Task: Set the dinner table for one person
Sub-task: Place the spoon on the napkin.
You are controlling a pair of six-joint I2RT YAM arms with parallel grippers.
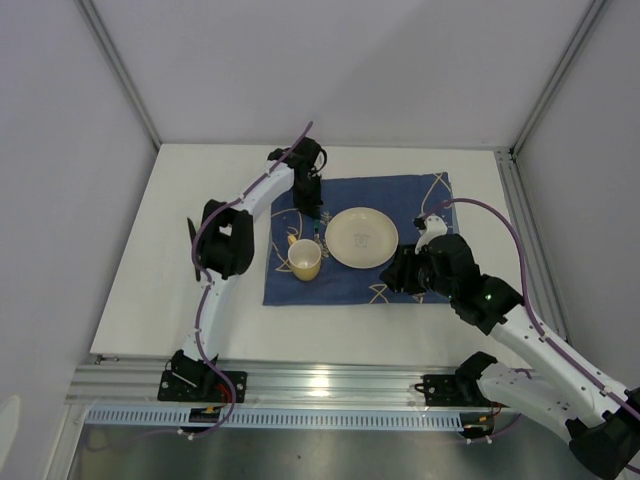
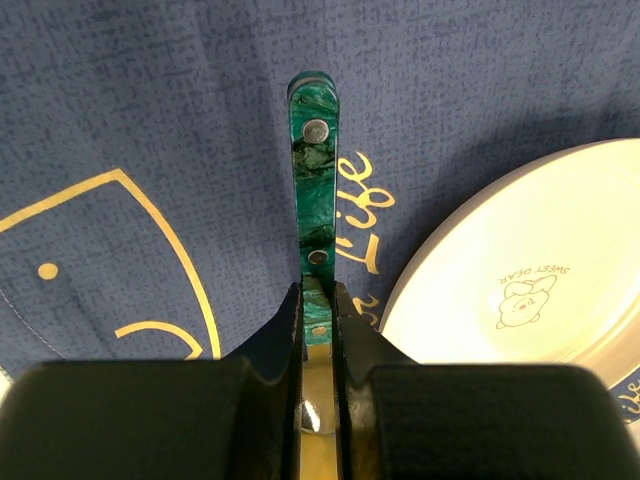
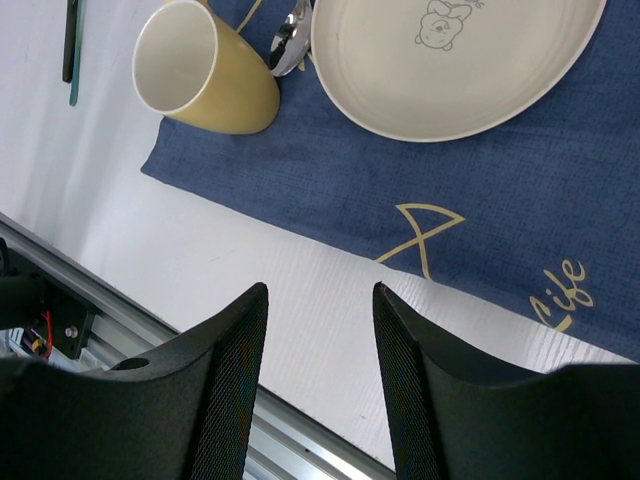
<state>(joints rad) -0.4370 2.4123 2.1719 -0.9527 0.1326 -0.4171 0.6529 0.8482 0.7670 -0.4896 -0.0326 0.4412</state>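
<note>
The white dinner table [image 1: 170, 300] carries a dark blue cloth [image 1: 400, 195] with gold drawings. On it sit a cream plate [image 1: 362, 237] and a yellow mug [image 1: 305, 260] standing at its left. My left gripper [image 1: 316, 212] is shut on a green-handled piece of cutlery [image 2: 314, 170]. It holds the cutlery over the cloth [image 2: 150, 110], just left of the plate [image 2: 530, 270]. My right gripper [image 3: 320, 290] is open and empty over the table's near strip [image 3: 250, 290], at the cloth's front edge [image 3: 330, 190]. The bowl of the held spoon [image 3: 288, 40] is between the mug [image 3: 200, 70] and the plate [image 3: 450, 60].
A thin dark utensil with a teal end [image 3: 72, 50] lies on the bare table left of the cloth. Silver frame rails [image 1: 320, 385] run along the near edge and the right side. White walls close in the back and sides.
</note>
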